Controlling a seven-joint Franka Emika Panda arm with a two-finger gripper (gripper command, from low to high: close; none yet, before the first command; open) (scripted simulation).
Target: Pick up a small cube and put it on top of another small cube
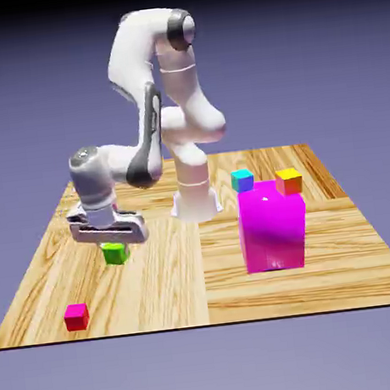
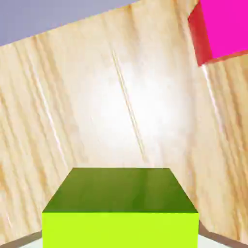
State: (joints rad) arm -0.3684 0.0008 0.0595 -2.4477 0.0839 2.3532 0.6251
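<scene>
Over on the exterior view's left, the gripper hangs low above the table with the lime-green cube right beneath its fingers, and the cube looks to sit just clear of the wood, though I can't be sure of the gap. Near the front edge waits the small magenta-red cube, a fair way from the green one. To the right stands the big magenta block, with a cyan cube and an orange cube on top of it.

Now the hand view: the lime-green cube fills the bottom, large and square-on, hiding the fingertips, so the claw is clamped tight on it. Pale table spreads beyond, and a magenta-red corner pokes in at the top right.

So the pick looks done; the carry and the stacking on another small cube are left. No containers here, nothing stacked on a small cube yet.
</scene>
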